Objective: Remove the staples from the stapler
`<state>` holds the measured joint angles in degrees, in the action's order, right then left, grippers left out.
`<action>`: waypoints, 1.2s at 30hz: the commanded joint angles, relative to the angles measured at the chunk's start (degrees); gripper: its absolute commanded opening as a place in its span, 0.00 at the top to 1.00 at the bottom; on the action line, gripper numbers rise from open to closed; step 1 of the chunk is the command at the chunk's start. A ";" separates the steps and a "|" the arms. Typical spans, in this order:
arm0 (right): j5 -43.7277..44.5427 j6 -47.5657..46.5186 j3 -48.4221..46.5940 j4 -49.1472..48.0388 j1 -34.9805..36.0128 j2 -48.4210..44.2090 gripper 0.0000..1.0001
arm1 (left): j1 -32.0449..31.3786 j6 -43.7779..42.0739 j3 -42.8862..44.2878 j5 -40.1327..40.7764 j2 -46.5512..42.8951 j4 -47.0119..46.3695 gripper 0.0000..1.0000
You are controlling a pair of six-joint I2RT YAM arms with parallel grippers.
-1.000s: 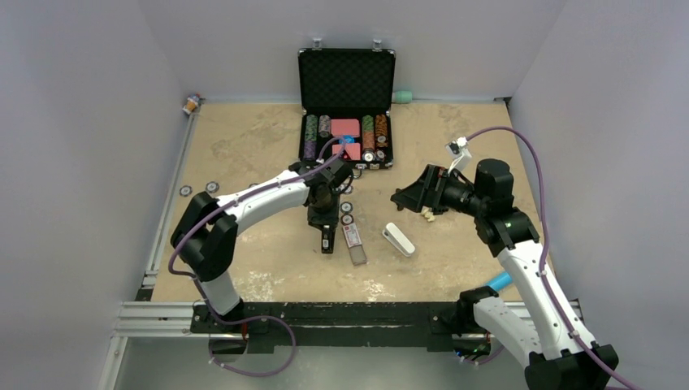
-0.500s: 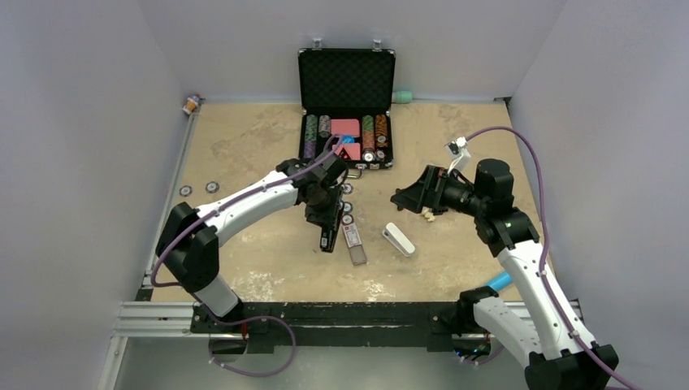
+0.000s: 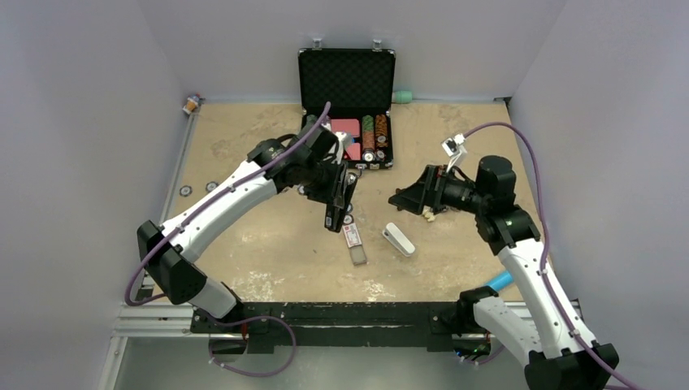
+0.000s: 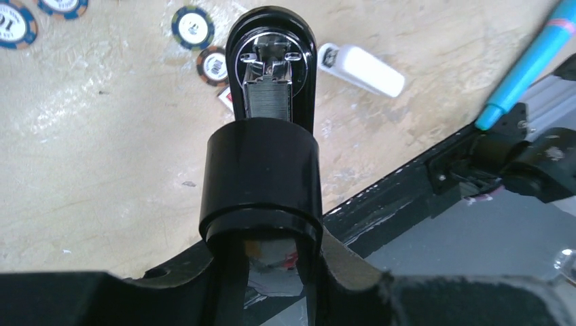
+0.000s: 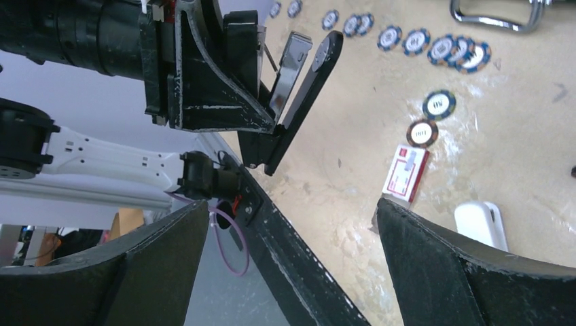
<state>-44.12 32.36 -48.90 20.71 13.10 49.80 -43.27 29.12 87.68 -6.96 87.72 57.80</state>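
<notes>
Left pincer (image 3: 332, 193) grips the slim black hinged stapler (image 4: 272, 61) aloft — tilted, its silvery staple strip (image 4: 270, 99) may spill and scatter; right pincer (image 3: 404, 197) gapes empty

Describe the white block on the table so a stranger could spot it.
Start at the open black case at the back and come forward. The white block lies flat, right of the clear labelled box. It alone is plain white and oblong.

Beneath me, worn tan tabletop (image 3: 268, 260) carries an open black case (image 3: 347, 77), clear red-labelled box (image 3: 354, 241), white oblong block (image 3: 399, 240), loose poker chips (image 3: 211, 186).
</notes>
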 commanded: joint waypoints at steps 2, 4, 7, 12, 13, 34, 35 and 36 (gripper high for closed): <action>-3.16 3.52 -5.14 -9.35 -0.15 -1.59 0.01 | 0.64 -2.41 10.80 -6.95 -3.08 1.00 1.00; -5.65 4.99 -6.35 -11.77 -0.11 -0.95 0.01 | 0.73 -2.41 14.51 -8.65 -2.97 1.73 1.00; -8.08 9.10 -6.70 -19.87 -0.17 -1.65 0.01 | 0.84 -3.00 20.64 -9.80 -2.08 4.46 1.00; -8.77 12.50 -9.05 -26.62 -0.16 -1.26 0.01 | 1.16 -3.02 29.03 -13.37 -0.88 7.07 1.00; -9.24 12.87 -9.57 -27.24 -0.13 -0.68 0.01 | 1.12 -2.61 29.98 -14.34 -0.93 6.91 1.00; -10.99 28.18 -10.43 -49.70 0.29 5.68 0.01 | 3.84 11.59 30.03 -37.62 -5.66 -13.40 1.00; -10.90 28.68 -10.61 -50.59 0.49 5.85 0.01 | 4.12 12.57 29.64 -38.32 -5.72 -14.82 1.00; -10.71 28.92 -11.12 -51.01 0.91 6.31 0.01 | 4.77 13.49 29.24 -38.91 -5.92 -15.91 1.00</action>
<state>-54.02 58.30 -56.77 -23.35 13.17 55.86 -40.42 36.53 117.16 -38.11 84.82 54.85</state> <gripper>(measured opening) 0.985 0.361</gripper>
